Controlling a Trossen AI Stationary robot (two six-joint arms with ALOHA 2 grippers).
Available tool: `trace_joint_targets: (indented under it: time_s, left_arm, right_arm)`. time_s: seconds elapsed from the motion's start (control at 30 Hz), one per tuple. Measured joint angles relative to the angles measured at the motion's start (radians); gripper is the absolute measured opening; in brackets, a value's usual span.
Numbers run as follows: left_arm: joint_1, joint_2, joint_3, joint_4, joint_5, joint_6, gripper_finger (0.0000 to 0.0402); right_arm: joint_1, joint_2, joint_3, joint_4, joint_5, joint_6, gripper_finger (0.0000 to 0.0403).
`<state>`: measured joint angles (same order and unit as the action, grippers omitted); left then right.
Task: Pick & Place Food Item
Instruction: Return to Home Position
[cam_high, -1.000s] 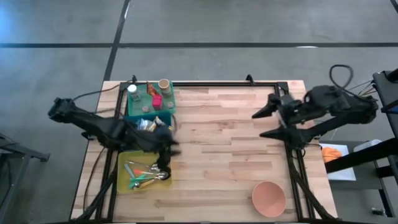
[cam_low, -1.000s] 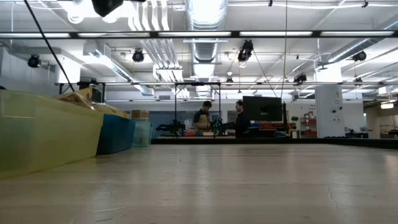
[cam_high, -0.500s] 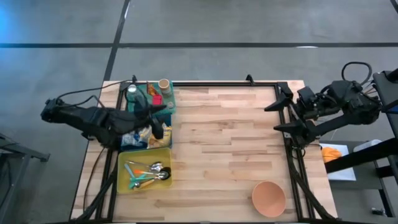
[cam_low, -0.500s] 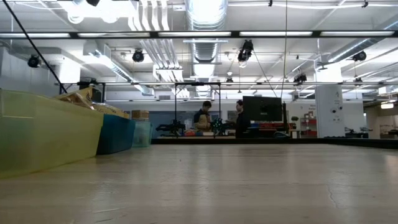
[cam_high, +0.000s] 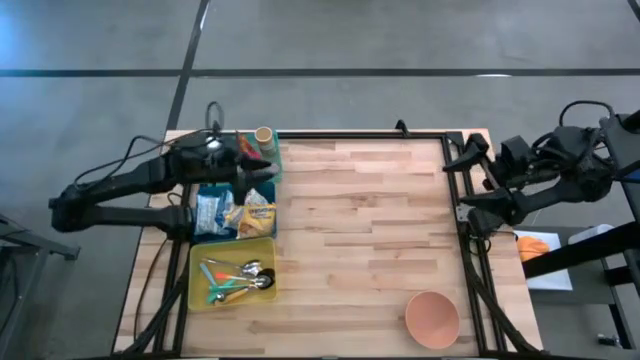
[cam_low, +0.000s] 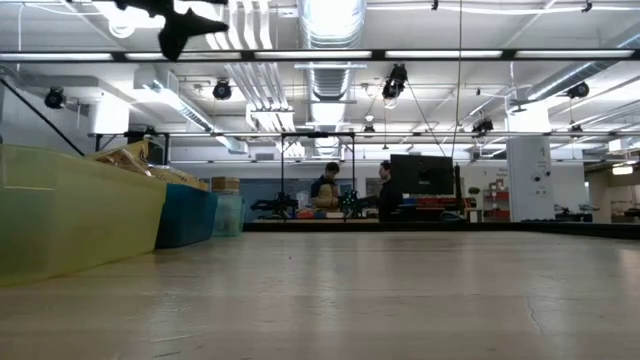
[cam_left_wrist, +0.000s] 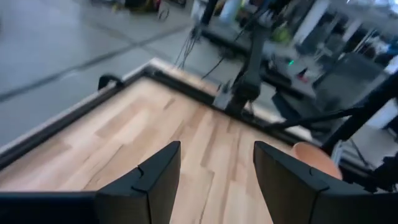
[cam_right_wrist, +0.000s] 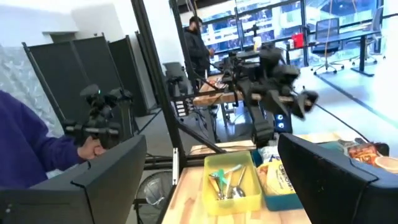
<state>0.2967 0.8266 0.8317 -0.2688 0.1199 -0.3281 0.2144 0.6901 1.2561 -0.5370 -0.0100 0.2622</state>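
Observation:
Snack packets, a pale blue one and a yellow one, lie in a blue bin at the table's left side; they also show in the right wrist view. My left gripper hovers above the teal bin just beyond it, open, with nothing between its fingers. It shows in the low view as a dark shape high up. My right gripper stands open and empty over the table's right edge.
A yellow bin with utensils sits nearer than the blue one. The teal bin holds a clear bottle and small packs; a can stands at its far corner. A pink bowl rests at the near right. Bare wood lies between.
My left gripper has swung from above the yellow bin's far rim toward the table's far edge, across the blue bin to the teal bin, turning as it went. My right gripper has drawn back toward the table's right edge. Both stay open.

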Motion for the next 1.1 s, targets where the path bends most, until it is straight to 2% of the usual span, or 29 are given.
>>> trace_joint_targets:
  time_s: [0.13, 0.3, 0.4, 0.63, 0.93, 1.1]
  left_arm:
    - [-0.001, -0.114, -0.061, 0.013, -0.053, -0.021, 0.0208]
    - [-0.003, -0.204, -0.150, 0.011, -0.068, -0.023, 0.0208]
    - [0.000, -0.229, -0.217, 0.014, -0.120, -0.035, 0.0208]
    - [-0.008, -0.245, -0.380, 0.162, -0.093, -0.067, 0.0208]
    - [-0.019, -0.292, -0.435, 0.151, -0.073, -0.066, 0.0208]
    - [-0.043, -0.365, -0.504, 0.173, -0.074, -0.066, 0.0208]
  right_arm:
    - [0.000, -0.084, -0.118, 0.060, 0.001, -0.019, 0.0359]
    - [0.001, -0.206, -0.289, 0.165, -0.036, -0.034, 0.0359]
    - [0.001, -0.283, -0.386, 0.179, -0.031, -0.002, 0.0359]
    - [0.001, -0.471, -0.589, 0.271, -0.016, 0.021, 0.0359]
    - [0.001, -0.686, -0.798, 0.306, -0.016, 0.080, 0.0359]
    - [0.001, -0.671, -0.840, 0.340, -0.046, 0.079, 0.0359]
